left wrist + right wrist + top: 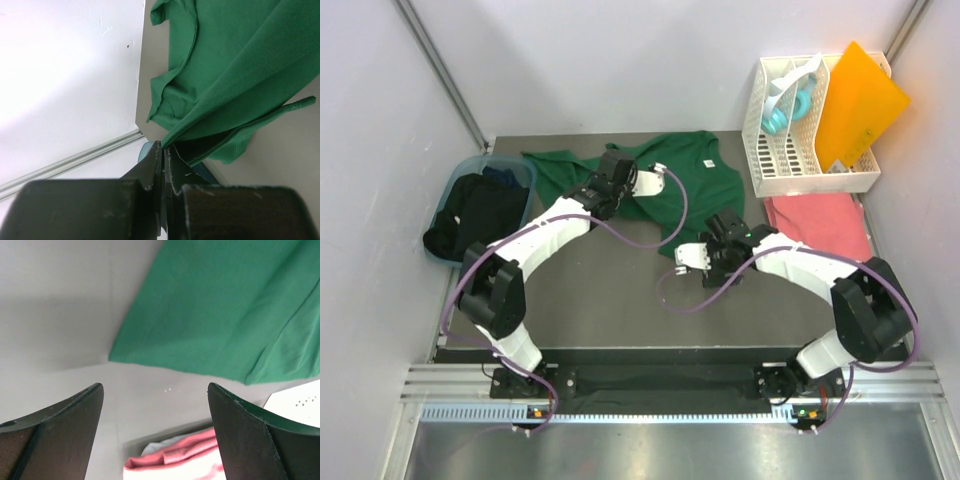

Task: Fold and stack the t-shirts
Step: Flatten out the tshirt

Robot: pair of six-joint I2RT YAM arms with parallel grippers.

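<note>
A dark green t-shirt (685, 185) lies spread at the back middle of the table. My left gripper (612, 165) is shut on a fold of its cloth and holds it lifted; the left wrist view shows the jaws (164, 148) pinched on the green edge (225, 65). My right gripper (728, 228) is open and empty just in front of the shirt's near edge (220, 310), with bare table between its fingers (155, 390). A folded coral pink t-shirt (820, 222) lies at the right and shows in the right wrist view (175, 460). Black shirts (480, 212) fill a basket at the left.
A blue basket (500, 168) stands at the left edge. A white slotted rack (800, 150) with an orange plastic sheet (860, 100) stands at the back right. Walls enclose the table on three sides.
</note>
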